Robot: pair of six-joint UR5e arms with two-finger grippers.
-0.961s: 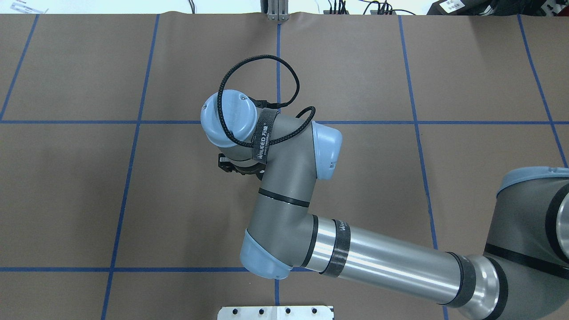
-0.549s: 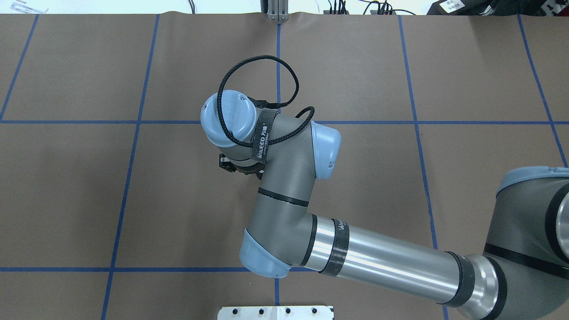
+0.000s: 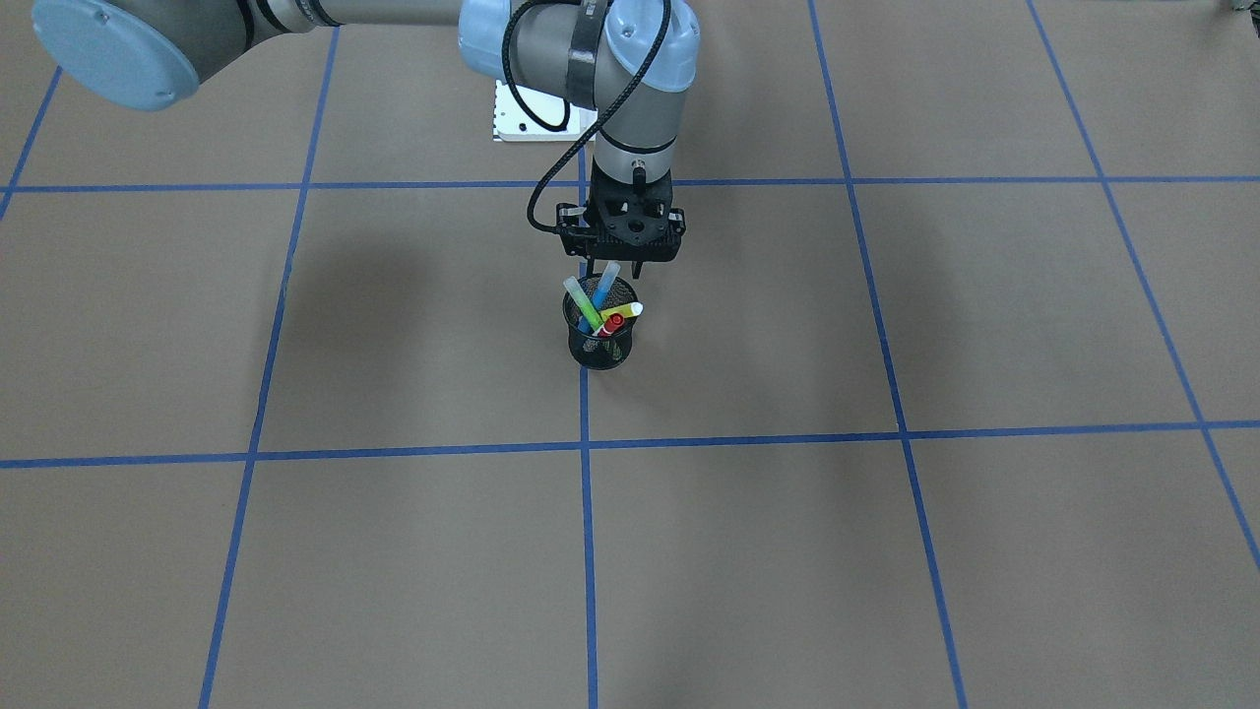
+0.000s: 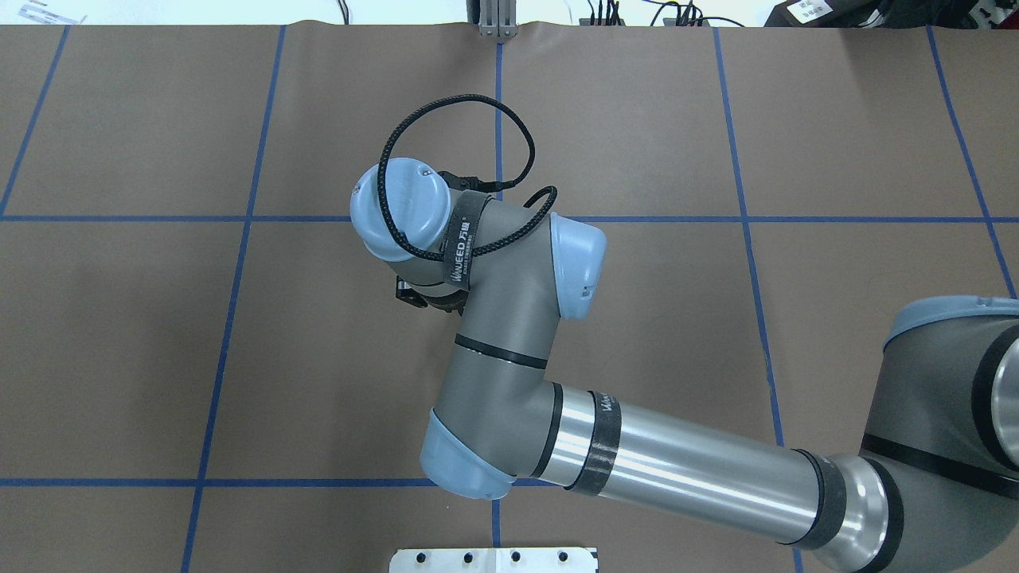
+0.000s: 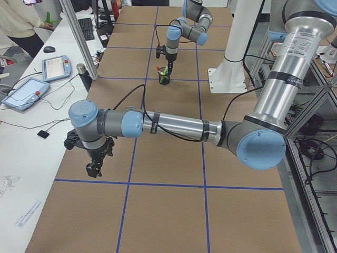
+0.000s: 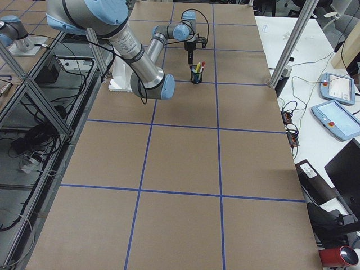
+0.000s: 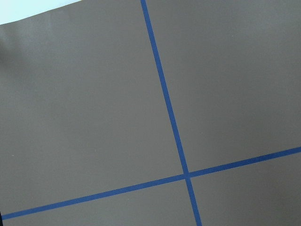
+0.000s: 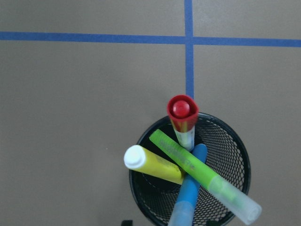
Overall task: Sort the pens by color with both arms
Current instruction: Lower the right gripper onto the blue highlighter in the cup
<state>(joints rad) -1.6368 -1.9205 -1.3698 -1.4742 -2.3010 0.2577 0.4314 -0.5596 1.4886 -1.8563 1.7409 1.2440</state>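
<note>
A black mesh cup [image 3: 600, 347] stands on the brown table and holds all the pens. The green pen [image 8: 188, 162], the blue pen [image 8: 188, 193], the yellow pen [image 8: 153, 165] and the white pen with a red cap [image 8: 181, 110] lean inside it. My right gripper [image 3: 616, 268] hangs just above the cup, its jaws apart, with the blue pen's cap [image 3: 608, 276] reaching up between them. My left gripper [image 5: 93, 169] shows only in the exterior left view, low over bare table far from the cup; it is open.
Blue tape lines [image 4: 498, 119] divide the brown table into squares. The white pedestal plate [image 4: 493, 559] sits at the near edge between the arms. The right arm's forearm [image 4: 700, 469] stretches across the table's right half. Tablets and cables [image 6: 337, 107] lie beyond the table's far edge.
In the overhead view the right arm's wrist has shifted slightly left and up. Nothing else has moved.
</note>
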